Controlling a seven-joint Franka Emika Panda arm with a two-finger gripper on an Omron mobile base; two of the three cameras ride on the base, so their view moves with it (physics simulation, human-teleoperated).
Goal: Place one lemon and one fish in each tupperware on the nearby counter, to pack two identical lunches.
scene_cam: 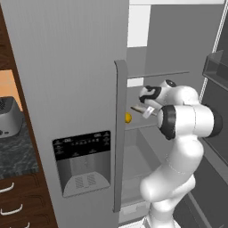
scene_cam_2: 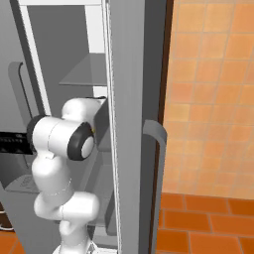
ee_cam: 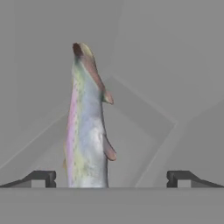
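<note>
— Pincer: spread wide, nothing held, reaching into the open fridge at shelf height.

— And the fish?

— Lying lengthwise on the grey shelf, left of centre between the two finger tips, closer to the left one, running away toward the far wall. In the left base view, just a pale sliver of it past the door edge, with a lemon immediately left of it on the same shelf.

— Left to right across that base view?

— Counter with a steel toaster at far left, then the shut door with its dispenser panel, then the tall door handle, then lemon, fish, wrist and white arm. No tupperware to be seen from here.

— Likely trouble?

— Off-centre closing: left pad meeting the fish first and shoving it sideways, or pinching only the belly edge so the slick, tapered body squirts out. Also elbow near the right-hand door; a wide swing on the way out could clip it. Lemon close enough to get nudged and roll.

— Any writing?

— Small white marks on the dispenser panel, too tiny to read. No brand legible anywhere.
</note>
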